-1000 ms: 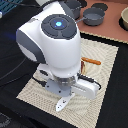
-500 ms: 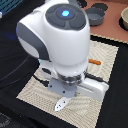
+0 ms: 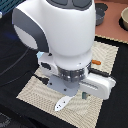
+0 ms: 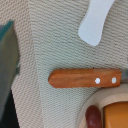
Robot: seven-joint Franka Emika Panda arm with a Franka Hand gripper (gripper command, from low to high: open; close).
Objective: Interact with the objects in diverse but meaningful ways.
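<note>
My arm's big white body fills the exterior view and hides most of the beige placemat (image 3: 35, 85). My gripper (image 3: 86, 93) hangs low over the mat and its fingers are mostly hidden. A small white flat piece (image 3: 62, 102) lies on the mat's near part and also shows in the wrist view (image 4: 95, 22). In the wrist view an orange-yellow block (image 4: 118, 118) and a dark reddish-brown sausage stick (image 4: 93, 116) lie together on a pale dish (image 4: 82, 114). The light blue cup is not in view.
An orange-brown riveted cutlery handle (image 4: 85, 79) lies on the mat between the white piece and the dish; its tip shows in the exterior view (image 3: 98, 62). A blurred dark shape (image 4: 7, 75) fills one side of the wrist view. A grey pot (image 3: 100, 12) and a tan bowl (image 3: 124, 17) stand at the back.
The arm has risen and its body fills more of the exterior view. The white piece and the orange handle have not moved.
</note>
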